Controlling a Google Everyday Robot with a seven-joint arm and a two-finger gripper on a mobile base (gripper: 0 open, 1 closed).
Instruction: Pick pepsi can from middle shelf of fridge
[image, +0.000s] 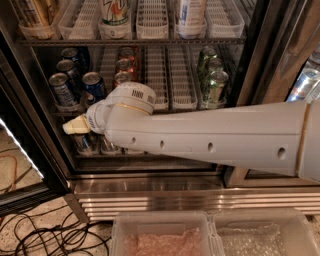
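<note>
Currently the gripper (75, 126) sits at the open fridge (254, 55), just below the front edge of the middle shelf (182, 75) — its state cannot be told. The pepsi can (94, 87), deep blue, stands on that shelf just above, beside a paler blue can (62, 90); its lettering is unreadable. Red cans (124, 65) and green cans (215, 82) fill other lanes. One upper bottle (115, 11) shows a partial "7" label. The arm (210, 137) hides the level beneath.

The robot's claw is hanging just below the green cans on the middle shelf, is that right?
Not the green cans. The camera view shows the claw just below the pepsi can, at the left end of the middle shelf. The green cans stand far to its right.
</note>
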